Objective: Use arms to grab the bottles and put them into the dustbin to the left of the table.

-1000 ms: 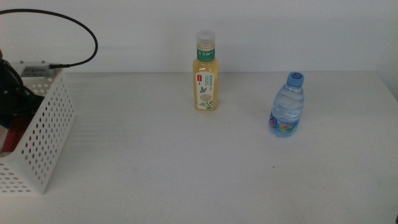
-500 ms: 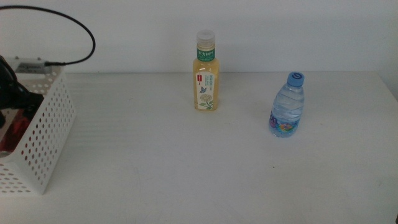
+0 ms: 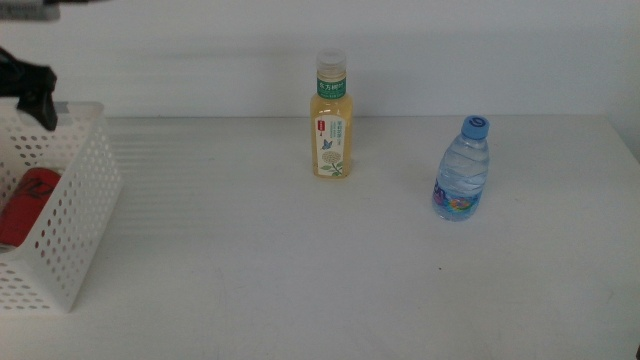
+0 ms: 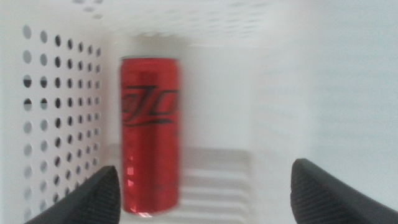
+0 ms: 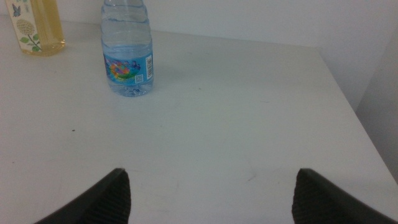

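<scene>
The red soda can (image 3: 28,205) lies inside the white perforated dustbin (image 3: 75,220) at the table's left edge. In the left wrist view the can (image 4: 149,130) lies on the dustbin's floor beside its holed wall (image 4: 56,93). My left gripper (image 3: 30,85) is above the dustbin's far rim, open and empty (image 4: 205,193). The yellow tea bottle (image 3: 331,125) stands upright at the far middle of the table (image 3: 300,260). The clear blue-capped water bottle (image 3: 462,172) stands upright to its right. My right gripper (image 5: 211,196) is open and empty, short of the water bottle (image 5: 127,53); it is out of the middle view.
A white wall runs behind the table. The table's right edge (image 5: 348,99) lies a little beyond the water bottle. The tea bottle (image 5: 37,25) shows in a corner of the right wrist view.
My left gripper has risen out of the dustbin to above its far rim. The red can has stayed lying inside. The two bottles have not moved.
</scene>
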`<control>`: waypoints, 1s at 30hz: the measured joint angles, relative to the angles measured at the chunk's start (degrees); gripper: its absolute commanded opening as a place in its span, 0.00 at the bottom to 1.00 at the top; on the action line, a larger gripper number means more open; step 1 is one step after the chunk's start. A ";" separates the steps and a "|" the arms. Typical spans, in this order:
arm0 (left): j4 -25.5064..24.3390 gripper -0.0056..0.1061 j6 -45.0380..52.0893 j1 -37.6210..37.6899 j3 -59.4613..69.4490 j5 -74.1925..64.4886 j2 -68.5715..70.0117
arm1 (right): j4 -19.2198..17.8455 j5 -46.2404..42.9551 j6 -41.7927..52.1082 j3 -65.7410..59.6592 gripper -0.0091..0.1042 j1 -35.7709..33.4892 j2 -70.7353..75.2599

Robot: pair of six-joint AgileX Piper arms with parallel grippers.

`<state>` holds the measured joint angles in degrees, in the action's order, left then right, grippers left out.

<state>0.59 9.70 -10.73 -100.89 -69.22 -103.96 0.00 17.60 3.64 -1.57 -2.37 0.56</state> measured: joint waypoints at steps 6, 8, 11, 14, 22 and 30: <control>0.14 0.86 -2.87 5.75 10.54 4.42 14.19 | 0.00 0.00 0.00 0.00 0.68 0.00 0.00; 0.14 0.86 -3.92 8.37 14.65 6.73 18.84 | 0.00 0.00 0.00 0.00 0.68 0.00 0.00; 0.27 0.86 -4.68 12.16 20.32 10.85 24.77 | 0.00 0.00 0.00 0.00 0.68 0.00 0.00; 0.34 0.86 -5.26 15.64 25.95 15.19 30.05 | 0.00 0.00 0.00 0.00 0.68 0.00 0.00; 0.69 0.86 -5.93 22.50 39.75 25.17 43.11 | 0.00 0.00 0.00 0.00 0.68 0.00 0.00; 1.23 0.86 -5.95 26.94 46.71 30.54 50.75 | 0.00 0.00 0.00 0.00 0.68 0.00 0.00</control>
<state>1.82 3.75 16.21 -54.18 -38.68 -53.21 0.00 17.60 3.64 -1.57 -2.37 0.56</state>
